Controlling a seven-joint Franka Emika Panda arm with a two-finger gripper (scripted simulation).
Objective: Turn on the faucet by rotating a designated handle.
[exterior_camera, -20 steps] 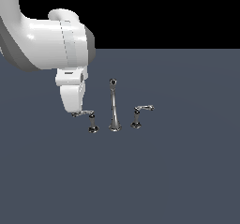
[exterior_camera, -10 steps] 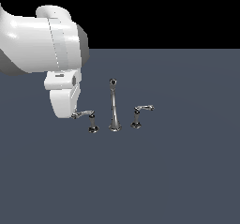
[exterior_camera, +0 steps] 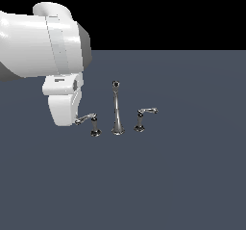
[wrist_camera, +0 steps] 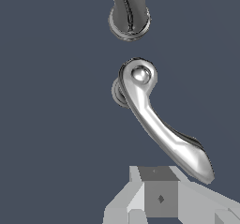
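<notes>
Seemingly the turning was under way, though how far the handle [wrist_camera: 159,124] had yet to swing could not be judged. It was a shiny chrome lever with a long curved arm on a short post over a dark round base, standing beside the spout [exterior_camera: 116,109] on the exterior view's left. The gripper [exterior_camera: 73,123] sat at the lever's free tip, apparently touching it. Whether its fingers were spread or pressed together could not be told. A shorter lever [exterior_camera: 144,116] stood on the spout's other side.

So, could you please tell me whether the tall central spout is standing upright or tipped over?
Upright. In the exterior view the spout rises straight from its flared base to the dark knob tip, between the two lever handles.
</notes>
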